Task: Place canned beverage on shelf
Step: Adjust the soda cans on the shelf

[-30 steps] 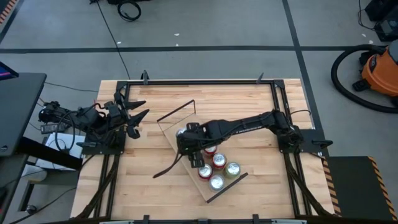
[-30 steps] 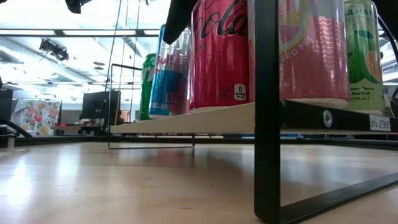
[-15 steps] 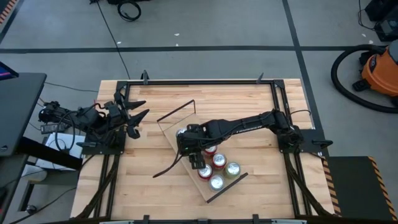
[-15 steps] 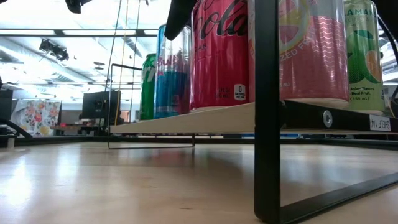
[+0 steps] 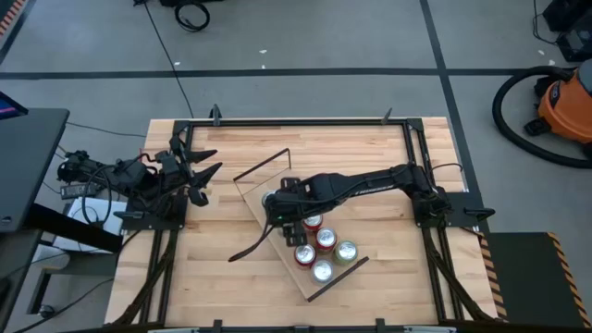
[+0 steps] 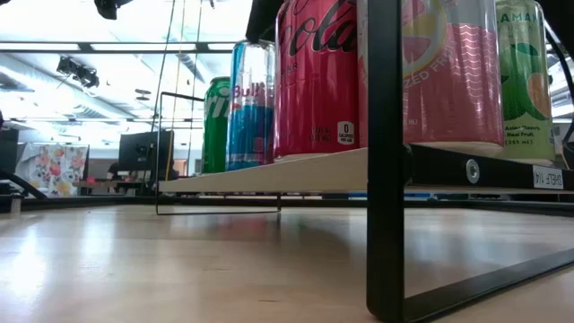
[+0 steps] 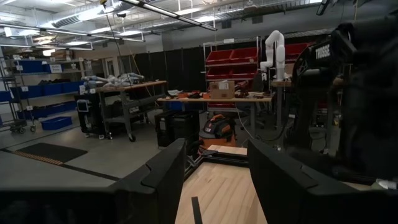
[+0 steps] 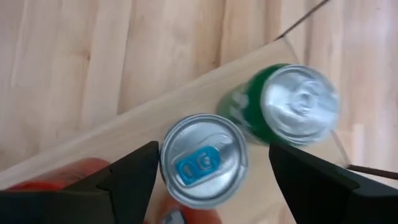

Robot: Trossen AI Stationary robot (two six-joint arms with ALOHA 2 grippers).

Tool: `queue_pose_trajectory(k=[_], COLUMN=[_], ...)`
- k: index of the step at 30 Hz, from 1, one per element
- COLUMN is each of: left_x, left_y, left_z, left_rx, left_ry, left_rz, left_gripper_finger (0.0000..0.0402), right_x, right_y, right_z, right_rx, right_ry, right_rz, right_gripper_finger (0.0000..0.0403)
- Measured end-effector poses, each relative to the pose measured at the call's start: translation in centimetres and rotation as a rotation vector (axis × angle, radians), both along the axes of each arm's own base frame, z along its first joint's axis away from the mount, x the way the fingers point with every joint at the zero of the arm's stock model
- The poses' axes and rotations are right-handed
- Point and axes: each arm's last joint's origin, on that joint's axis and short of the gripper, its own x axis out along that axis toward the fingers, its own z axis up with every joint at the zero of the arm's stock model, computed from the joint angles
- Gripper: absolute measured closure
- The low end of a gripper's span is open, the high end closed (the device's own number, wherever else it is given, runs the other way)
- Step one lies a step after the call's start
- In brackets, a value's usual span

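On the table: shelf (image 5: 277,242) lies slantwise across the slatted tabletop (image 5: 370,148), a long light board on a thin dark wire frame, several cans already standing upright on it
Right arm: reaches from the right side to the cans at the shelf's middle; right gripper (image 8: 211,171) hangs directly above the blue can
Left arm: parked at the table's left edge, well apart from the shelf; left gripper (image 7: 214,180) has its fingers spread, nothing between them
Gripper state: right fingers (image 8: 134,171) stand apart on either side of the lid with daylight on both sides, so the can looks released, not held
Blue can (image 6: 251,103): stands upright on the board, between the green can (image 6: 215,124) and the red can (image 6: 318,76); from above, its silver lid with blue tab (image 8: 204,158) sits just beside the green can's lid (image 8: 301,102)
Handling, my judgement: tall slim aluminium can, if full fairly heavy for its width; thin wall dents under a hard squeeze; smooth printed skin is slippery; narrow base tips easily
Where to hold: across the body, jaws on opposite sides below the rim, moderate squeeze, kept vertical
Risk: neighbours stand close, so a sideways nudge could topple one
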Motion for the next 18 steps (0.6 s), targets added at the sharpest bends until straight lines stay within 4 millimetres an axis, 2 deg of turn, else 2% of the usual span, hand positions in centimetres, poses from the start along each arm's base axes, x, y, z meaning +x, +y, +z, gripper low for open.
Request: queue_pose_trajectory(k=[4, 7, 12, 18], left_x=[0.0, 0.0, 0.0, 0.0], left_y=[0.0, 0.0, 0.0, 0.0], left_z=[0.0, 0.0, 0.0, 0.0], left_rx=[0.0, 0.001, 0.001, 0.001], left_ry=[0.001, 0.002, 0.003, 0.002], left_rz=[0.0, 0.0, 0.0, 0.0], left_gripper_finger=[0.0219, 0.0219, 0.0219, 0.0219], right_x=[-0.4, -0.8, -1.4, -2.6], right_y=[0.4, 1.3, 4.2, 7.8], right_z=[1.5, 2.1, 1.4, 1.3], right_rx=[-0.013, 0.038, 0.109, 0.091], right_ry=[-0.025, -0.027, 0.023, 0.012], right_rz=[-0.01, 0.024, 0.11, 0.192], right_gripper_finger=[0.0087, 0.0087, 0.0087, 0.0087])
